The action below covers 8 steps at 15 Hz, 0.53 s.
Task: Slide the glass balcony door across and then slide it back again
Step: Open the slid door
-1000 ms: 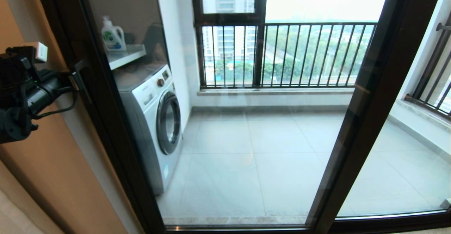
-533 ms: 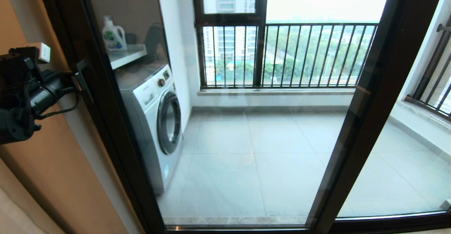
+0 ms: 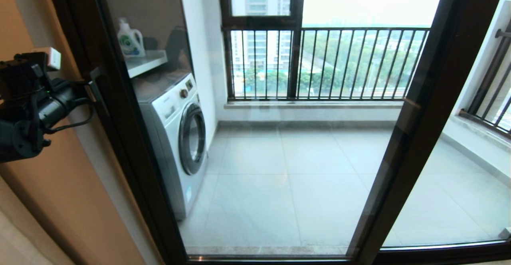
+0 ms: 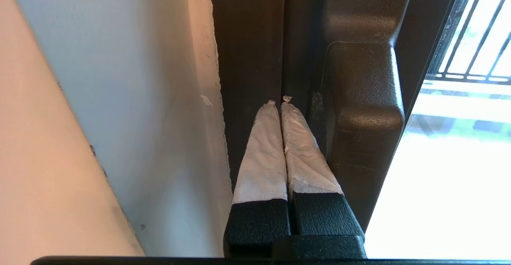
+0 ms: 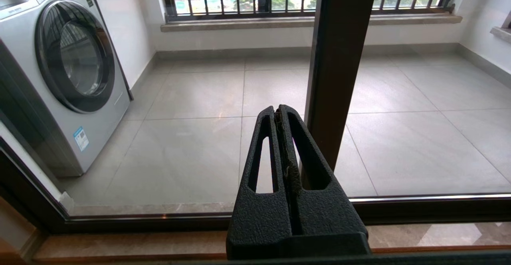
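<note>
The left arm [image 3: 28,109] is black, with a round cylinder body, a round joint cap and a small green light. Thin black cables loop under it. The left gripper [image 4: 281,101] has two long fingers [image 4: 263,153] wrapped in white, wrinkled tape, and their bases are black with a rough grain. The right gripper [image 5: 278,111] is all black, of the same rough plastic. Each of its fingers [image 5: 261,153] has one long slot cut through it.
</note>
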### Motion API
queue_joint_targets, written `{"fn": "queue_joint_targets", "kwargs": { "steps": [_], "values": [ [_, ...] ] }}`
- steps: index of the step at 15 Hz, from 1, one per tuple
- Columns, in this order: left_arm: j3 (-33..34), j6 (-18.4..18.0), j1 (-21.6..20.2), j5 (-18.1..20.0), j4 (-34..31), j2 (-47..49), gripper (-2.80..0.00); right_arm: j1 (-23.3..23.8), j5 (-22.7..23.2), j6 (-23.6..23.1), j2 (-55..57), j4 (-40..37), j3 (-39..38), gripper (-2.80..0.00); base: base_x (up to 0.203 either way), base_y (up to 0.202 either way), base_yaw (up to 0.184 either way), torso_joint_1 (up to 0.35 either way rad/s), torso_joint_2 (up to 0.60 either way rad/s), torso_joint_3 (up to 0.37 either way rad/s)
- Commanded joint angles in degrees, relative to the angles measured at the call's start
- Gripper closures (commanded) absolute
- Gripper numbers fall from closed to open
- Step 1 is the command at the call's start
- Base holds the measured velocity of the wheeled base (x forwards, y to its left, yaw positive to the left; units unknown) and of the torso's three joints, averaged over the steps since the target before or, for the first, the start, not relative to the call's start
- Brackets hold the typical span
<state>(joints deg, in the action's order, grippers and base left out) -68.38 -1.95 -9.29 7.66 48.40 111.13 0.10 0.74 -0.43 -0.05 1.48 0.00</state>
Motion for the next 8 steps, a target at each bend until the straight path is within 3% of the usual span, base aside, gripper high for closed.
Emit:
{"fn": "queue_joint_targets", "kwargs": {
  "steps": [1, 8],
  "values": [
    [0.0, 0.0, 0.6, 0.5, 0.5, -0.2, 0.00, 0.0, 0.0, 0.0, 0.0, 0.0, -0.6, 0.00, 0.000, 0.000, 0.000, 0.000, 0.00, 0.000],
    [0.0, -0.1, 2.1, 0.5, 0.5, -0.4, 0.00, 0.0, 0.0, 0.0, 0.0, 0.0, -0.6, 0.00, 0.000, 0.000, 0.000, 0.000, 0.00, 0.000]
  ]
}}
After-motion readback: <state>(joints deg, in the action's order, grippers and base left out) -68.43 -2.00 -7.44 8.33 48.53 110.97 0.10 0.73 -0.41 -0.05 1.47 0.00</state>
